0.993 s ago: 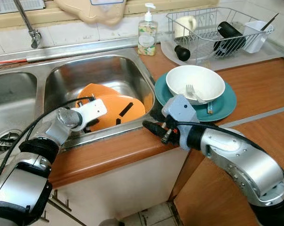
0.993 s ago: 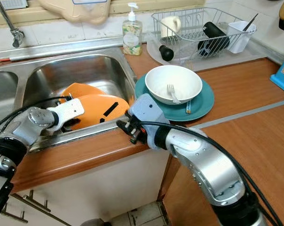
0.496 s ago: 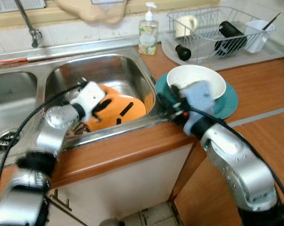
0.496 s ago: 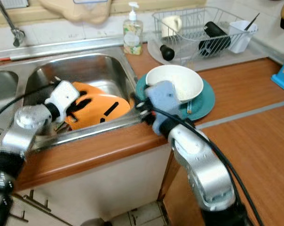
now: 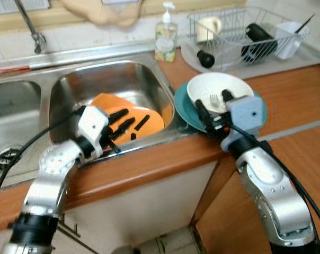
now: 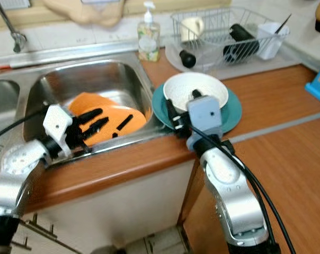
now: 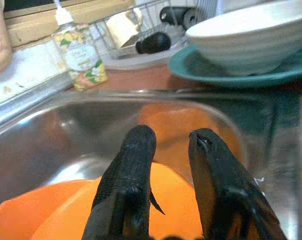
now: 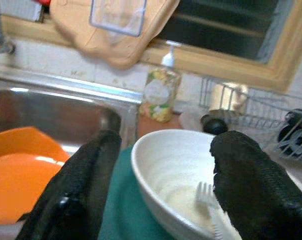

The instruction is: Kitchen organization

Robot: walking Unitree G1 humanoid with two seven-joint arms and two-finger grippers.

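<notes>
Two orange plates (image 5: 149, 119) lie tilted in the right basin of the steel sink (image 5: 112, 79). My left gripper (image 5: 121, 120) hovers just above them near the basin's front wall, fingers a little apart and holding nothing; the left wrist view shows the narrow gap (image 7: 168, 145) over the orange plates (image 7: 51, 220). A white bowl (image 5: 239, 87) with a fork (image 5: 214, 100) inside sits on a teal plate (image 5: 260, 114) on the counter. My right gripper (image 5: 213, 103) is open wide at the bowl's near rim, one finger outside, one over the bowl (image 8: 176, 165).
A soap bottle (image 5: 166, 36) stands behind the sink. A wire dish rack (image 5: 245, 32) with a cup, dark bottles and a white holder is at the back right. The faucet (image 5: 30, 26) and a second basin (image 5: 11, 116) are on the left. Wooden counter runs right.
My right gripper moved from the counter's front edge up to the white bowl and now straddles its rim. My left gripper rose out of the basin and tilted up to level, fingers pointing over the plates.
</notes>
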